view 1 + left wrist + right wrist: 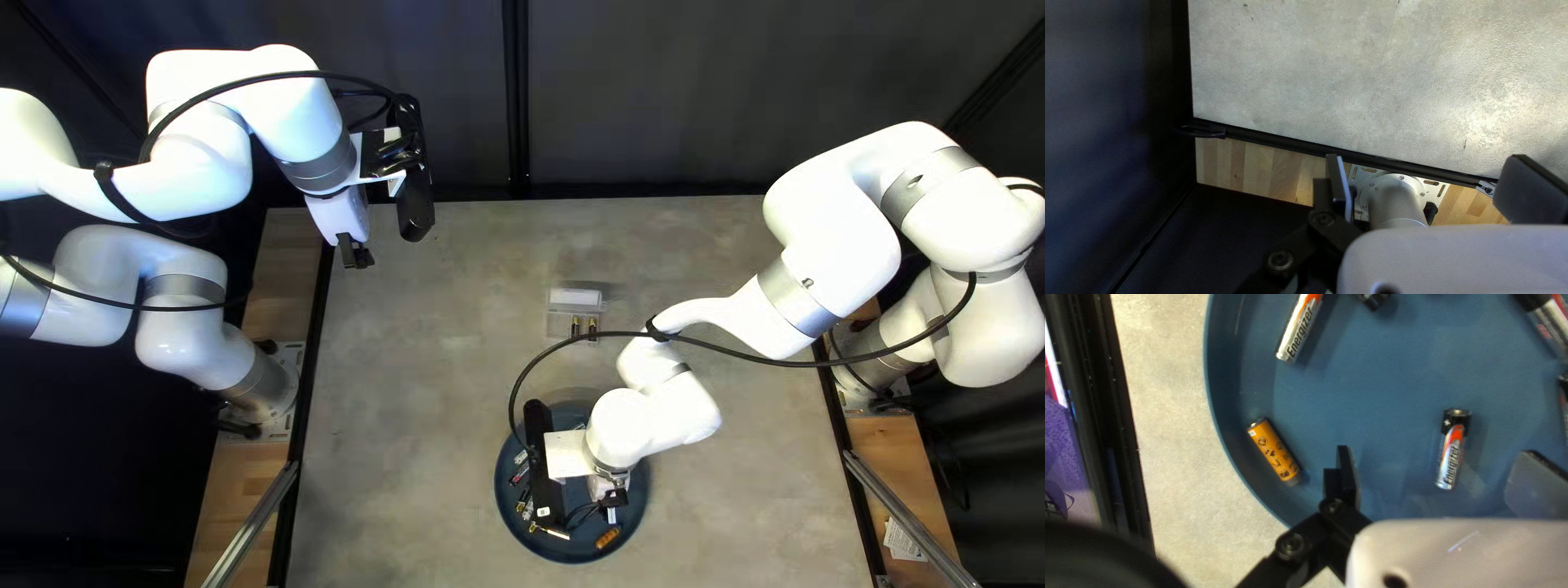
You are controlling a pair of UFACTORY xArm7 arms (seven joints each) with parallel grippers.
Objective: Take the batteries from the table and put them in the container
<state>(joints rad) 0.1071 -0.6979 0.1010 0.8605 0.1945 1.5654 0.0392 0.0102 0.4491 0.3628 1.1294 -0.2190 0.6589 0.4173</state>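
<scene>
Closing before the pads are level with its barrel could squeeze the silver cell (1451, 452) out and send it rolling. It lies in the tray (1213, 405), between the right gripper's (1434, 464) widely parted fingers, with a gap on both sides. If the gripper is lowered too far, the tray floor may be struck (the height left cannot be judged). Off to the side, the orange cell (1275, 452) is tucked along the tray's wall; when its turn comes, a finger could be blocked by that wall. Farther out, 2 cells (585, 327) can be seen in the box (558, 325); a cell let go crosswise there might be left propped on them. The cable (740, 354) could brush the box if the arm is swung carelessly. The left gripper (355, 257), its fingers spread on nothing, is held well apart and poses little risk.
</scene>
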